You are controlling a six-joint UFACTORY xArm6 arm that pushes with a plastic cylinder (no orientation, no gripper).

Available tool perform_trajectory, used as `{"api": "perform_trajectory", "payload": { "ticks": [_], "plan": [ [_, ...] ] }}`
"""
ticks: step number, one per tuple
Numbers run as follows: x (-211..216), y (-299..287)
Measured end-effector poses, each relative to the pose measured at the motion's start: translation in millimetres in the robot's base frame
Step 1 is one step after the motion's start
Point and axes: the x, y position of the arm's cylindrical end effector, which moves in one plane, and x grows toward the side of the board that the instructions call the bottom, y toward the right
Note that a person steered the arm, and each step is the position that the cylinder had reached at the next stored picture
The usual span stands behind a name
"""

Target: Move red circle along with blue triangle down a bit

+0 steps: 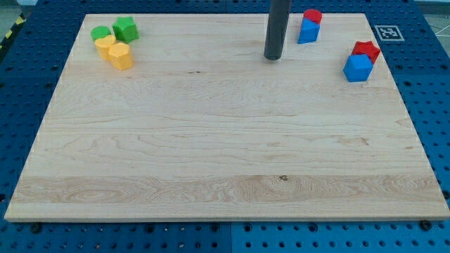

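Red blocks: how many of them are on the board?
2. The red circle sits at the view's top, touching the blue triangle. The red star sits at the view's right, touching the blue block. None seems hidden.

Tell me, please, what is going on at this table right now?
A single arm with a dark rod is working over a wooden board. My tip sits near the view's top, just left of the red circle and blue triangle, which touch each other; it is not touching them yet. A red star with a blue block lies at the right, and green and yellow blocks cluster at the top left.
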Motion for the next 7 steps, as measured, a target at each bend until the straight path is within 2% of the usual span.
{"api": "perform_trajectory", "payload": {
  "ticks": [1, 2, 3, 4, 6, 7],
  "plan": [
    [-22.5, 0.2],
    [-79.6, 10.1],
    [-81.4, 21.3],
    [-81.4, 61.1],
    [-85.2, 63.2],
    [-112.6, 63.3]
  ]
}}
